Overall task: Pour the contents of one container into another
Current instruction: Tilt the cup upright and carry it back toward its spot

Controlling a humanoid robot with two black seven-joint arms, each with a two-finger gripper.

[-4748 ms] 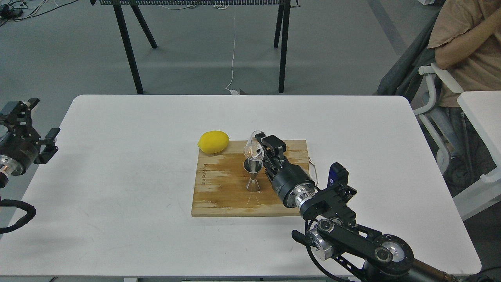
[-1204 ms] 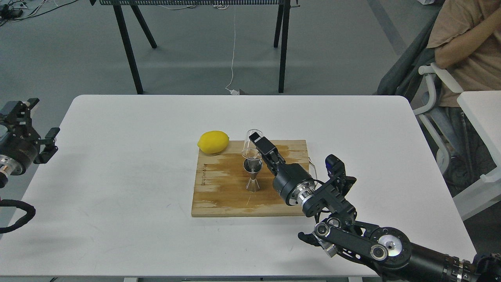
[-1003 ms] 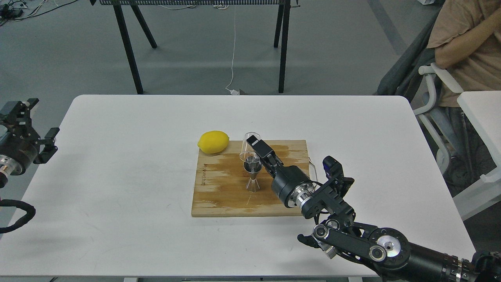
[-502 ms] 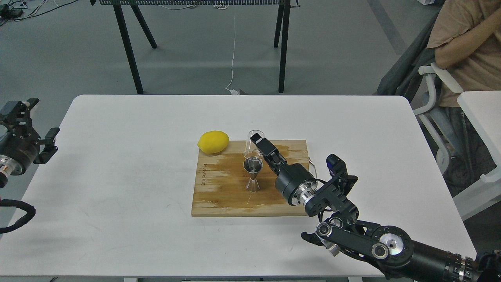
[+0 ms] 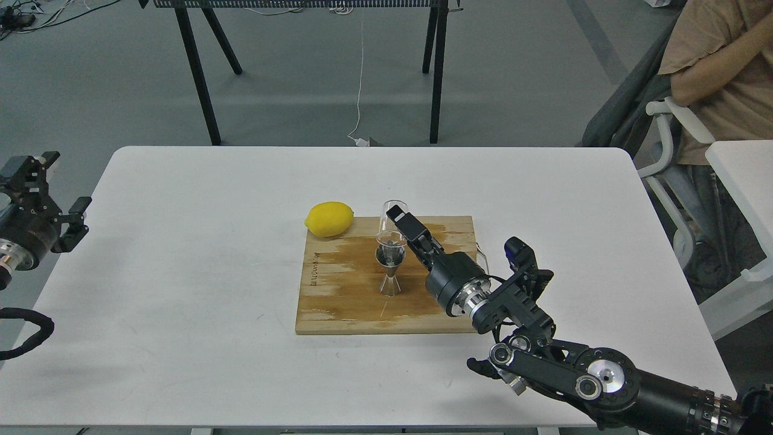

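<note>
The steel jigger stands upright on the wooden board, near its middle. Directly above the jigger's top cone hangs the small clear glass cup, turned mouth down, its rim just over the jigger's opening. My right gripper reaches in from the lower right and is shut on the cup's side. My left gripper hovers at the far left, off the table's edge, with its fingers apart and nothing between them.
A yellow lemon lies at the board's back left corner. The board sits on a white table. A seated person and a white chair are beyond the table's right end. A black-legged table stands behind.
Since the oldest frame the cup has tipped from slanted to fully mouth down over the jigger. In the last second the right gripper and cup held still. The left arm stayed put.
</note>
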